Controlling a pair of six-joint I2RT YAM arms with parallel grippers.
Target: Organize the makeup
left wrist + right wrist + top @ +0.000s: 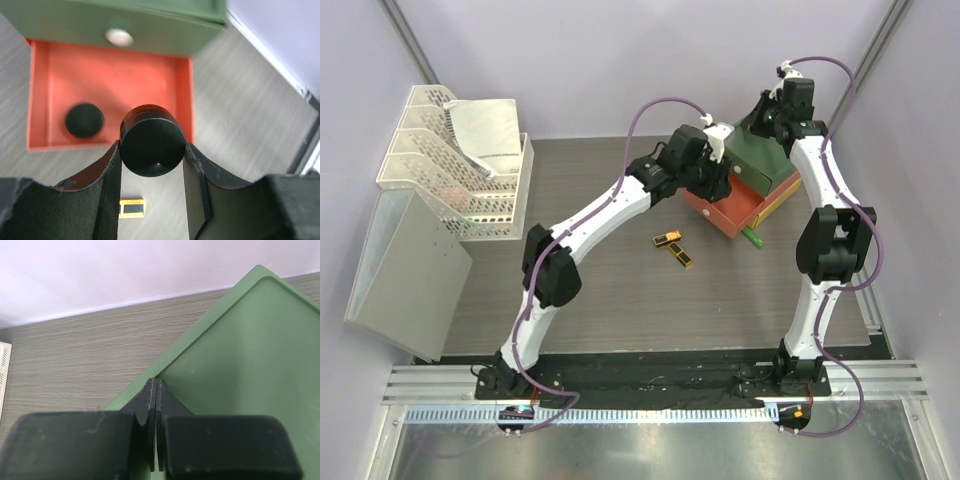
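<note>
Gripping a black round compact by its sides, the left pincer sits at the lower middle of the left wrist view, with the compact overlapping the front wall of the open orange drawer; whether it touches that wall cannot be told. A second compact lies flat inside the drawer, to the left, near the front wall. Above the drawer runs the closed green drawer with its silver knob. In the top view, two black-gold sticks lie close together on the grey tabletop at the centre of the frame, apart from the drawer box. A green tube lies just beside the box's lower right corner. The right pincer is clenched with nothing between its fingers, poised at the edge of the box's green top in the upper right of the top view. White baskets stand at the upper left.
</note>
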